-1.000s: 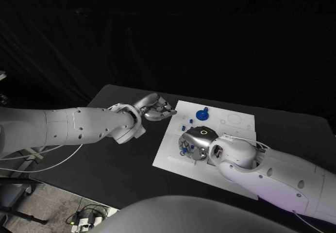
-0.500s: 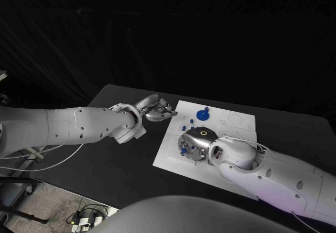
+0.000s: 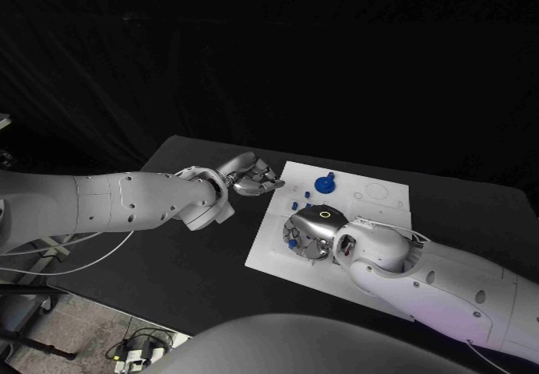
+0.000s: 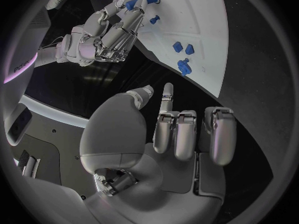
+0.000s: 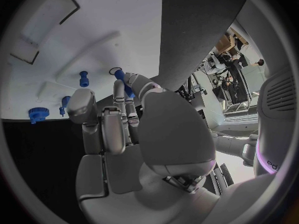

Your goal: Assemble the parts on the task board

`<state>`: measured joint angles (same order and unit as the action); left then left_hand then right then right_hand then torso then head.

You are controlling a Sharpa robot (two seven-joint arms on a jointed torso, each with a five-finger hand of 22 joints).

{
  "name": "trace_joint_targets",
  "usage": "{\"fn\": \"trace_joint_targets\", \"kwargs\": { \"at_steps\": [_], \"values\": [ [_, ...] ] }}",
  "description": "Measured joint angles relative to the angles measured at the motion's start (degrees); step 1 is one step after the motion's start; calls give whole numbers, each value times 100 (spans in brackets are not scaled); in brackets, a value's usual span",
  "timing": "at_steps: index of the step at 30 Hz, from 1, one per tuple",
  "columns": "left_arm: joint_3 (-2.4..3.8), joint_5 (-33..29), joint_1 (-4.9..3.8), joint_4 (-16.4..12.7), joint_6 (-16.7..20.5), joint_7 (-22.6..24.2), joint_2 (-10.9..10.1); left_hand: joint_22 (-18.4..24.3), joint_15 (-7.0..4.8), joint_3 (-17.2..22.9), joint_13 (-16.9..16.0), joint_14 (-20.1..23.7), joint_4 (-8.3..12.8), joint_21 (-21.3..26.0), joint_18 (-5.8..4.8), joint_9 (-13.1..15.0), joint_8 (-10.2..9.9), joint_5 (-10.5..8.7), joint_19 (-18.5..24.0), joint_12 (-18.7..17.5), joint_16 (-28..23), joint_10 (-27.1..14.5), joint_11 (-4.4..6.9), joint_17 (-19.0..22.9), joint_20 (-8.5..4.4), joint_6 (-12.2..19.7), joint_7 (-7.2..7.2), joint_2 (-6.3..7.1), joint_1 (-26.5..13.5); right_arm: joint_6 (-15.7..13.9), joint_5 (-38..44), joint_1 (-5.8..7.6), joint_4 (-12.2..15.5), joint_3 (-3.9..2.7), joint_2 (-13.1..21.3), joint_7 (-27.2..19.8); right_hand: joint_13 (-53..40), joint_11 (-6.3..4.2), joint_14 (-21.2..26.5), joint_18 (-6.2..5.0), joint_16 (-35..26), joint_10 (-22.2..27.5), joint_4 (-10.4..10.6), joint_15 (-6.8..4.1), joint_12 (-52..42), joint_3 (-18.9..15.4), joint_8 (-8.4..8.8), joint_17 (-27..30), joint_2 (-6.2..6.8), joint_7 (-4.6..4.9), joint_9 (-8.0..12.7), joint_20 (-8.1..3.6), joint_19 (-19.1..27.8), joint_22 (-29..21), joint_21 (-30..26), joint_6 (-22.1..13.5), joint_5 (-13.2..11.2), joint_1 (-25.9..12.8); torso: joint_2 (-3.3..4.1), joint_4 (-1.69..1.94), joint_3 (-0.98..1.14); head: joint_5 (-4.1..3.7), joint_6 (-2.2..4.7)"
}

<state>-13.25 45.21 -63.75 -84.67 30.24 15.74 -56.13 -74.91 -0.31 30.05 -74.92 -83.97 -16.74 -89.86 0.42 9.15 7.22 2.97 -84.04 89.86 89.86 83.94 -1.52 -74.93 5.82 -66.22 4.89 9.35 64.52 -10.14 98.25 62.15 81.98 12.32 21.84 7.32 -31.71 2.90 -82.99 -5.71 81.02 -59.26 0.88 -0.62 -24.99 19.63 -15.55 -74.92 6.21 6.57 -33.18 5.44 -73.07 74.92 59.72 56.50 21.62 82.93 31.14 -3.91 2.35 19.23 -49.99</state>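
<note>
**A:** Task board point(image 3: 376, 204) sits mid-bench point(image 3: 180, 257). Why's the left hand point(image 3: 254, 178) parked at its 9 o'clock edge?

**B:** Probably waiting, fingers curled and empty. Right hand point(image 3: 312, 234) pinches a blue part point(image 4: 131, 4) over the board, likely to seat it.

Right hand point(image 5: 124, 119) over the white task board point(image 5: 106, 30), fingertips on a blue peg point(image 5: 120, 77) that looks pinched, with a small blue pin point(image 5: 83, 78), a blue gear-shaped part point(image 5: 37, 114) and another blue piece point(image 5: 65, 102) lying nearby on the board.
</note>
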Motion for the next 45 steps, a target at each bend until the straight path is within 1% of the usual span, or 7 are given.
{"fn": "trace_joint_targets", "kwargs": {
  "at_steps": [6,32,34,36,38,40,45],
  "values": [
    [0,0,0,0,-27,-26,2,0,0,0,0,0,0,0,0,0,0,0,0,0,0,0,0,1,0,0,0,0,0,11,-7,0,-3,-3,6,1,10,1,21,0,-31,-1,-16,-21,3,16,7,0,0,1,-12,19,22,0,-37,2,-3,0,0,0,0,4,0],
    [0,1,0,-4,-132,-121,7,0,0,33,1,0,1,0,0,0,0,0,0,0,0,0,0,2,0,0,0,-46,45,55,93,-2,59,-3,121,75,62,23,133,-1,-120,1,-57,10,105,55,33,76,0,19,-63,10,157,-2,-235,20,79,0,2,-1,2,39,0],
    [0,1,0,-5,-140,-127,8,0,0,33,1,0,1,0,0,0,0,0,0,0,0,0,0,2,0,0,0,-46,45,61,97,-2,60,-3,118,80,76,67,144,-1,-120,59,-57,22,156,55,36,90,24,23,-66,40,186,-2,-242,16,79,-23,2,0,2,32,0],
    [0,1,0,-5,-147,-130,9,0,0,33,1,0,1,0,0,0,0,0,0,0,0,0,0,2,0,0,0,-46,45,70,101,-2,60,-3,117,85,109,73,164,-1,-142,176,-67,41,226,64,154,111,30,76,-52,47,217,-1,-292,-108,68,-29,3,1,2,29,0],
    [0,1,0,-5,-154,-135,15,0,0,33,1,0,1,0,0,0,0,0,0,0,0,0,0,2,0,0,0,-46,45,90,104,-2,57,-2,117,92,151,82,166,0,-142,251,-80,44,270,78,249,132,29,60,-13,50,237,3,-309,-247,22,-31,3,1,1,28,0],
    [0,1,0,-4,-161,-138,20,0,0,33,1,0,1,0,0,0,0,0,0,0,0,0,0,2,0,0,0,-46,45,107,106,-2,51,1,118,98,172,113,194,-83,-167,359,-69,72,329,91,353,152,32,68,36,74,261,3,-361,-380,6,-95,3,2,1,28,0],
    [0,1,0,-1,-178,-150,25,0,0,33,1,0,1,0,0,0,0,0,0,0,0,0,0,2,0,0,0,-46,45,151,109,-5,39,2,118,118,202,222,287,-90,-209,677,-53,123,438,137,695,237,81,-23,240,121,390,2,-523,-800,-125,-143,3,3,1,28,0]
  ]
}}
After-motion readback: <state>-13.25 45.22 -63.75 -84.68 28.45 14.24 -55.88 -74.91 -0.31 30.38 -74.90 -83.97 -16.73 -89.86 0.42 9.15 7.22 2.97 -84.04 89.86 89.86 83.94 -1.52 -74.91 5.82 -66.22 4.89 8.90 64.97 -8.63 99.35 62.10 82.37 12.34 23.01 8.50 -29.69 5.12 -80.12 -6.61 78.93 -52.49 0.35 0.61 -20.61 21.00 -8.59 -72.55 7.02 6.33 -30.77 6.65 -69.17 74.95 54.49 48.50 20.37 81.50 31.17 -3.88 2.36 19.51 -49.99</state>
